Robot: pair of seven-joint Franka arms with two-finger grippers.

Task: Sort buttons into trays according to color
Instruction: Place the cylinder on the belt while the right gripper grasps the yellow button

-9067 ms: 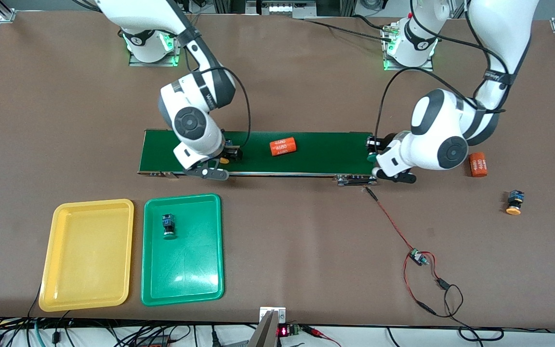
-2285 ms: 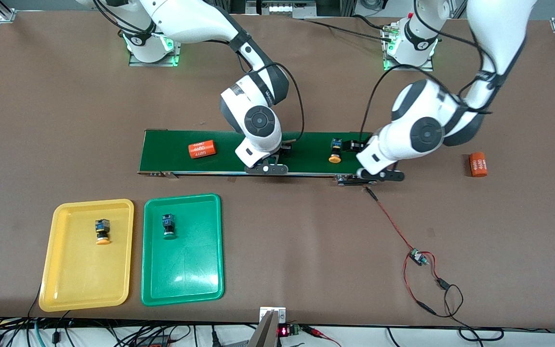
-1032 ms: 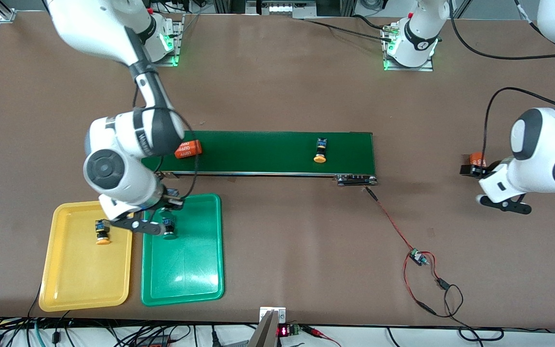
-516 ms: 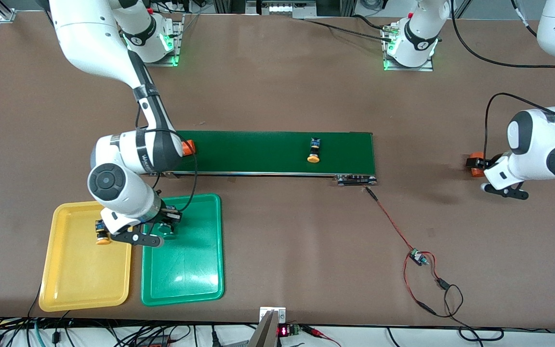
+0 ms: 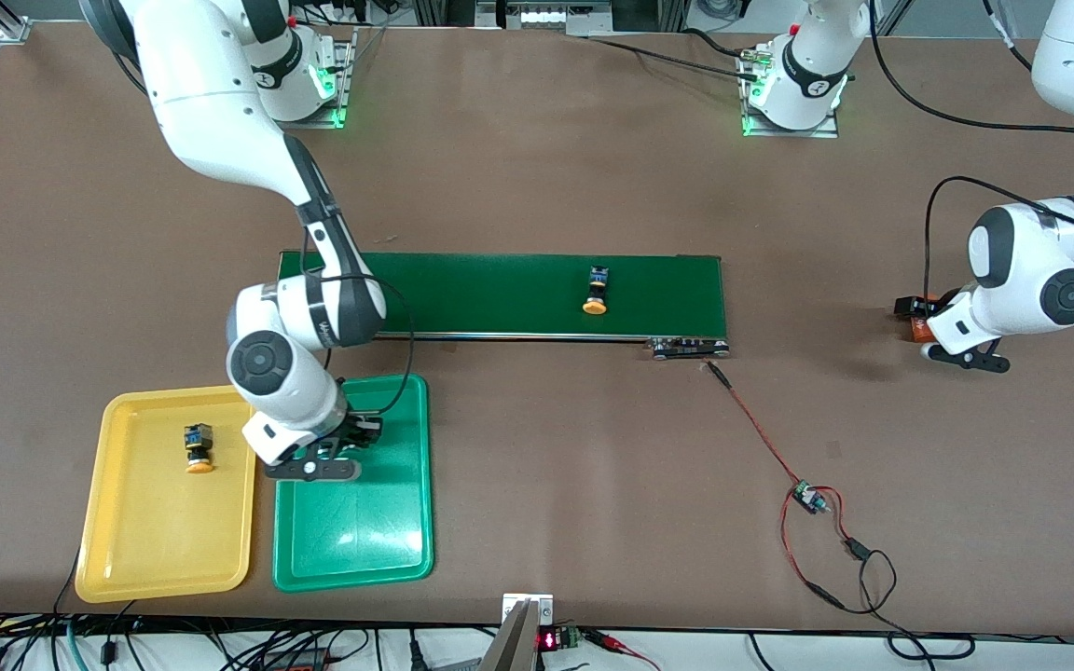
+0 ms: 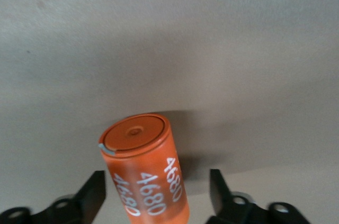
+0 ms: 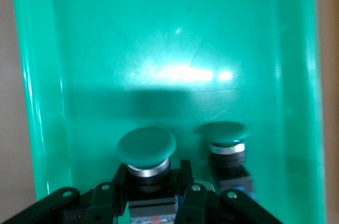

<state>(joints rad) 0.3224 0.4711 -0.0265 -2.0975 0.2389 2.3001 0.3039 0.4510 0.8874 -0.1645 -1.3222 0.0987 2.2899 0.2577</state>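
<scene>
Right pincer (image 7: 151, 192): clamped on green-capped push-button switch (image 7: 146, 152), low over green plastic tray (image 7: 47, 75), colour matched.
Left pincer (image 6: 157, 195): open, straddling orange numbered cylinder (image 6: 145, 173) on brown counter (image 6: 169, 49).

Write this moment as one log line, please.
right tool: shut on green button, over green tray | left tool: open around orange cylinder | yellow button: on belt

a green button (image 7: 228, 142) crowds the right gripper (image 7: 153, 192) in the green tray (image 7: 42, 102).
</scene>
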